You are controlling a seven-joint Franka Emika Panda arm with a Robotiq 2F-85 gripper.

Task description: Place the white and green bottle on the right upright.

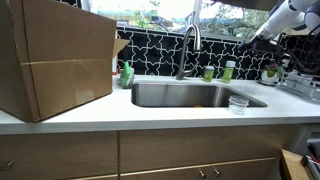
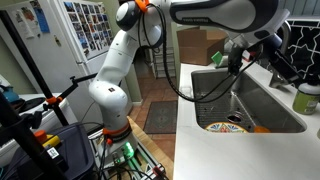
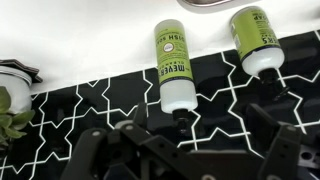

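Note:
The white and green bottle (image 1: 229, 70) stands upright on the counter behind the sink, right of the faucet. In the wrist view, which is upside down, it (image 3: 172, 65) is in the middle against the black tiled backsplash, black cap pointing down. My gripper (image 3: 185, 150) is open and empty, its fingers spread on either side below the bottle and apart from it. In the first exterior view the gripper (image 1: 250, 42) (image 2: 240, 55) hangs in the air above the counter, right of and higher than the bottle. The bottle also shows at the right edge of an exterior view (image 2: 307, 97).
A short green bottle (image 1: 208, 73) (image 3: 255, 40) stands beside the bottle, by the faucet (image 1: 188, 50). A small plant (image 1: 270, 73) is to its right and a clear cup (image 1: 238, 103) at the sink's (image 1: 190, 95) front corner. A soap bottle (image 1: 127, 73) and cardboard box (image 1: 55, 60) are left.

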